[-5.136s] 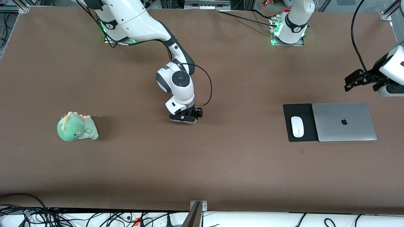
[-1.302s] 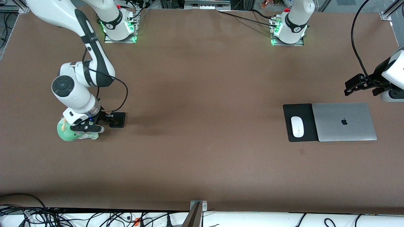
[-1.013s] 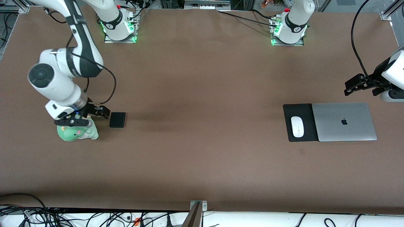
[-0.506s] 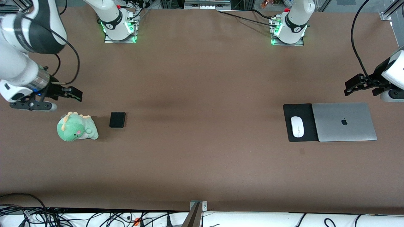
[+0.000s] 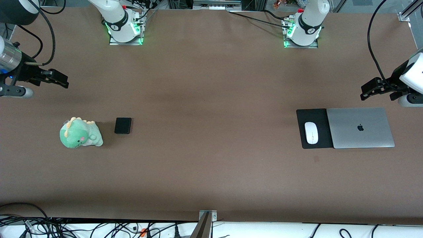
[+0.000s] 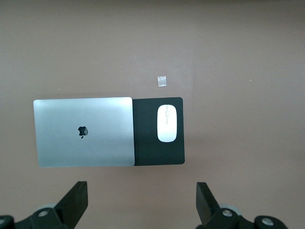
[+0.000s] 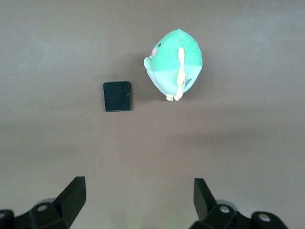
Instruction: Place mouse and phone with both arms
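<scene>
The white mouse [image 5: 311,133] lies on a black mouse pad [image 5: 302,115] beside a closed silver laptop [image 5: 360,127], toward the left arm's end of the table. The black phone [image 5: 123,125] lies flat on the table beside a green plush dinosaur [image 5: 81,133], toward the right arm's end. My right gripper [image 5: 57,80] is open and empty, up over bare table at the right arm's end. Its wrist view shows the phone [image 7: 116,96] and the plush [image 7: 175,63] ahead of the open right gripper [image 7: 139,198]. My left gripper [image 5: 367,91] is open and empty, over the table's end by the laptop. Its wrist view shows the mouse [image 6: 167,123].
The left wrist view shows the laptop [image 6: 83,132], the pad [image 6: 143,143] and a small scrap of tape [image 6: 162,81] on the table. Both arm bases stand along the farther table edge. Cables hang by the nearer edge.
The right gripper carried the phone to the plush, let go of it there, then rose and drew back toward the right arm's end. The left arm has barely moved.
</scene>
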Motion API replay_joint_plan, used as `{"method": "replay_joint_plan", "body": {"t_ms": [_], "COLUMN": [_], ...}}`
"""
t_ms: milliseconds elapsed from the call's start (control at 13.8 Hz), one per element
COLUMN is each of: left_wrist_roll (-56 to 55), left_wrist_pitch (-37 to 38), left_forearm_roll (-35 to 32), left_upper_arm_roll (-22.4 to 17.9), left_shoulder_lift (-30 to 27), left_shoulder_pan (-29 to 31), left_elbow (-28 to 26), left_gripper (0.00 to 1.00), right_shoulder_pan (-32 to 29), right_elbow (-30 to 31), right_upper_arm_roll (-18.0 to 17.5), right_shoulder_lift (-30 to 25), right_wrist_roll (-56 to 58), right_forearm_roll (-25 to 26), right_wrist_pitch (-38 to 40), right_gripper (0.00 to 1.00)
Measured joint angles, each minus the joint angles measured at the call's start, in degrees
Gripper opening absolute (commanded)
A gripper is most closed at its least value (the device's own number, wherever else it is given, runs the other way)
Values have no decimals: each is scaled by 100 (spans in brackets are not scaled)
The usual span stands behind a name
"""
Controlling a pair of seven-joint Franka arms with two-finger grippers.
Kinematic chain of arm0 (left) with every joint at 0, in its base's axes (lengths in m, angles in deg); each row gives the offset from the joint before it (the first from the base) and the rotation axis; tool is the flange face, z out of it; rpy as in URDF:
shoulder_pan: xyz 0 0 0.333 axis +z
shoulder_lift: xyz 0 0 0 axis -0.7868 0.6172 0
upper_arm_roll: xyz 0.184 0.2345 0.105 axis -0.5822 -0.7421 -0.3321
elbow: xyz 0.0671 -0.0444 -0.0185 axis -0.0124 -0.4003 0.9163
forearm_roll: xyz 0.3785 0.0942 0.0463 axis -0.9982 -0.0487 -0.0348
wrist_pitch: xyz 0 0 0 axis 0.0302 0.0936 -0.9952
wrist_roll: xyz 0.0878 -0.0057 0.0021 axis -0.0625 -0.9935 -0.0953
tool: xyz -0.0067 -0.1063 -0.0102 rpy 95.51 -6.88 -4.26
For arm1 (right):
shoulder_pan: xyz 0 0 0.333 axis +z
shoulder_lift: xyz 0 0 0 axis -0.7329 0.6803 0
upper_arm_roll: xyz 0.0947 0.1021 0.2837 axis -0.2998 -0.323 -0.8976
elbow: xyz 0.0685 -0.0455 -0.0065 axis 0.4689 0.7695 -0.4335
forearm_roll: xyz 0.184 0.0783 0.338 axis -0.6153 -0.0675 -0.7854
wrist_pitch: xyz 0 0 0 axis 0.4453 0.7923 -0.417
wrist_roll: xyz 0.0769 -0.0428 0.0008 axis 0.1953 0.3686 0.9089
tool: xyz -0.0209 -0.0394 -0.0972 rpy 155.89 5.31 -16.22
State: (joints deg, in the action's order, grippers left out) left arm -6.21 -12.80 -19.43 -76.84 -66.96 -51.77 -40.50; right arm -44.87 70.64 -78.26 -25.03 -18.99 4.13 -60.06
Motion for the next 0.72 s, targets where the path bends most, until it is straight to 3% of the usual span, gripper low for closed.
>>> {"method": "replay_joint_plan", "body": {"t_ms": [723], "left_wrist_roll": [0], "left_wrist_pitch": [0], "left_forearm_roll": [0], "left_upper_arm_roll": [0], "left_shoulder_lift": [0], "left_shoulder_pan": [0], "left_elbow": [0], "left_gripper": [100], "right_shoulder_pan": [-113], "right_elbow": [-10], "right_upper_arm_roll": [-24], "right_shoulder_lift": [-555], "right_wrist_roll": [-1], "right_forearm_roll": [-263], "right_wrist_pitch": [199], "right_gripper": [100]}}
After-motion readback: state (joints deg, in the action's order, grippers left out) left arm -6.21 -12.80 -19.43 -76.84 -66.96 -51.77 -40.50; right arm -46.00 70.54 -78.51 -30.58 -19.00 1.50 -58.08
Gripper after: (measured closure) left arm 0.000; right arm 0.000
